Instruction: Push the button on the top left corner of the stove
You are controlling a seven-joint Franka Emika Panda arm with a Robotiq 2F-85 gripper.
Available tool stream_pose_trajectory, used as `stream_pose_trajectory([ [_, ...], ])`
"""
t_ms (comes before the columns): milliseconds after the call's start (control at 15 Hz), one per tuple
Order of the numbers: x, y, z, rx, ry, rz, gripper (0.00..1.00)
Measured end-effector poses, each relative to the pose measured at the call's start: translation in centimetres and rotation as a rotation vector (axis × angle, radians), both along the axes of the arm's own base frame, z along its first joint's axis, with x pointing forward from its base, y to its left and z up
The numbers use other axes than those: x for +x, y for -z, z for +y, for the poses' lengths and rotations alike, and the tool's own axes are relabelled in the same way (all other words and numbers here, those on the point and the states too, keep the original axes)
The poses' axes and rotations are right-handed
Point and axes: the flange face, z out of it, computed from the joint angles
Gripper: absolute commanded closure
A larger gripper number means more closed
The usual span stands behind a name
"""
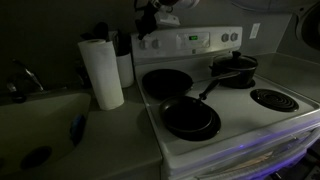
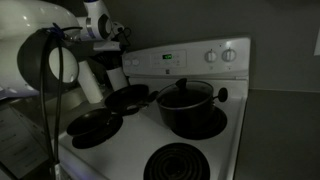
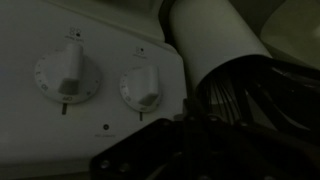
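Progress is standing at the approach, by my judgement: nothing is showing the press as done. I am hanging my pincer [image 1: 158, 18] over the left end of the back panel [image 1: 190, 42] of the stove [image 1: 240, 112], and in both exterior views it is sitting above the panel, not touching it.

The stove is filling the right side of that exterior view, beside the paper towel roll [image 1: 101, 72], and it is carrying 2 frying pans [image 1: 190, 118] and 1 pot [image 1: 232, 68]. A green display [image 2: 168, 58] is glowing midway along the panel.

My wrist view is looking down on 2 white knobs [image 3: 67, 75] at that left end, with the utensil holder just beside them. A small dark mark [image 3: 105, 127] is sitting on the panel below and between the knobs. It may be the control I am meant to press, but it is too small for me to tell.

My pincer is showing there only as a dark shape along the bottom edge, so I am not managing to tell whether the jaws are apart or together.

What is remaining, as I am judging it, is lining up on that corner control, coming down and pressing it.
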Motion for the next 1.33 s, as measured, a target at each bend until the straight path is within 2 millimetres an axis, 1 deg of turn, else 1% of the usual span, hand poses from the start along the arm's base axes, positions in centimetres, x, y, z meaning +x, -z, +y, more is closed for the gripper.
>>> stream_pose_trajectory([
  [400, 0.9, 1.0, -1.8, 0.001, 0.034, 0.018, 1.00],
  [600, 1.0, 1.1, -1.8, 0.014, 0.033, 0.018, 1.00],
  [1000, 1.3, 2.3, -1.5, 0.025, 0.027, 0.025, 1.00],
  [1333, 1.5, 2.3, -1.5, 0.028, 0.015, 0.010, 1.00],
])
